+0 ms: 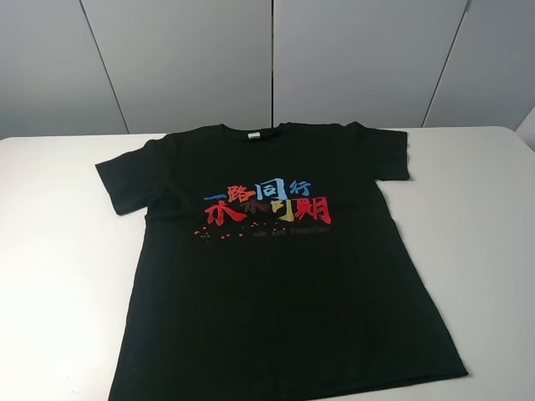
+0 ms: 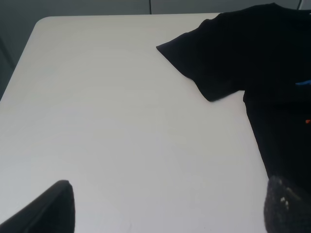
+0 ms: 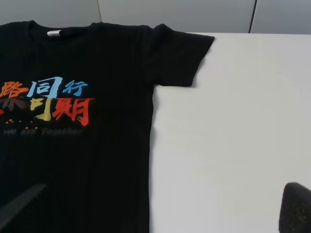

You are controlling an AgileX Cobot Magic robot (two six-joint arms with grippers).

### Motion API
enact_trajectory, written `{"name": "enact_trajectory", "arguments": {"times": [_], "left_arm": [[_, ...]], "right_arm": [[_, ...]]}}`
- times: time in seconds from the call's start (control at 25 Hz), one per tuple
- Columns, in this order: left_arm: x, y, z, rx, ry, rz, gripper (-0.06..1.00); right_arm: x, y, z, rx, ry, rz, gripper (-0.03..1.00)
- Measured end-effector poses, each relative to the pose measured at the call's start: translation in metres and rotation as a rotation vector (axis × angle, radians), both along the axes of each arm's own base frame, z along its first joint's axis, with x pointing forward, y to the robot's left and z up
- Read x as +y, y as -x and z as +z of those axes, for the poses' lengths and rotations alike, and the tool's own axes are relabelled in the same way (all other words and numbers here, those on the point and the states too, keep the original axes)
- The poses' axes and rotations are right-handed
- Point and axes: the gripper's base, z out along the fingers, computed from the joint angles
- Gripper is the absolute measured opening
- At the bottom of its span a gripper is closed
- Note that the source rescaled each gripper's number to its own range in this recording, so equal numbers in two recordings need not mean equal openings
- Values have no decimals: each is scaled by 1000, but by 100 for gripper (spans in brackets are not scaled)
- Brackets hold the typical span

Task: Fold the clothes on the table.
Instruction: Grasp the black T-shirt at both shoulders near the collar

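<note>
- Plainly spread and face up, a black T-shirt (image 1: 276, 284) lies on the white table (image 1: 50, 251). Its collar points toward the grey wall panels (image 1: 184, 58) and both short sleeves are laid out to the sides.
- From the left wrist camera, the T-shirt (image 2: 277, 97) lies off to one side of the left gripper (image 2: 167, 208). One sleeve (image 2: 209, 63) stretches over the bare table (image 2: 121, 121) ahead of the gripper.
- The left gripper stands wide apart and holds nothing. One of its fingertips (image 2: 48, 211) shows over bare table and the other over the shirt's side edge. That one does not touch the cloth.
- From the right wrist camera, the right gripper (image 3: 158, 208) straddles the side edge of the T-shirt (image 3: 97, 160), below the other sleeve (image 3: 180, 58). One of its fingertips (image 3: 19, 206) shows over black cloth and the other over the table (image 3: 233, 121).
- The right gripper is also spread wide and grips nothing. It is well above the cloth.
- The print (image 1: 267, 205) on the chest shows red, blue and yellow characters with small red dots beside them. A faint grey line of small lettering runs beneath.
- In the right wrist view, the frame cuts off one end of the print (image 3: 53, 102).
- A small white neck label (image 1: 253, 135) sits inside the collar.
- The high view cuts off the shirt's hem at its lower edge.
- In both wrist views only the finger ends show, dark and blurred, and the rest of each gripper is out of frame.
</note>
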Motion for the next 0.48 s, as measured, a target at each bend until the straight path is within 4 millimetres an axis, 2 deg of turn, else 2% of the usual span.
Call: {"name": "enact_trajectory", "arguments": {"times": [0.48], "left_arm": [[0, 0, 0, 0, 0, 0, 100]], "right_arm": [[0, 0, 0, 0, 0, 0, 100]]}}
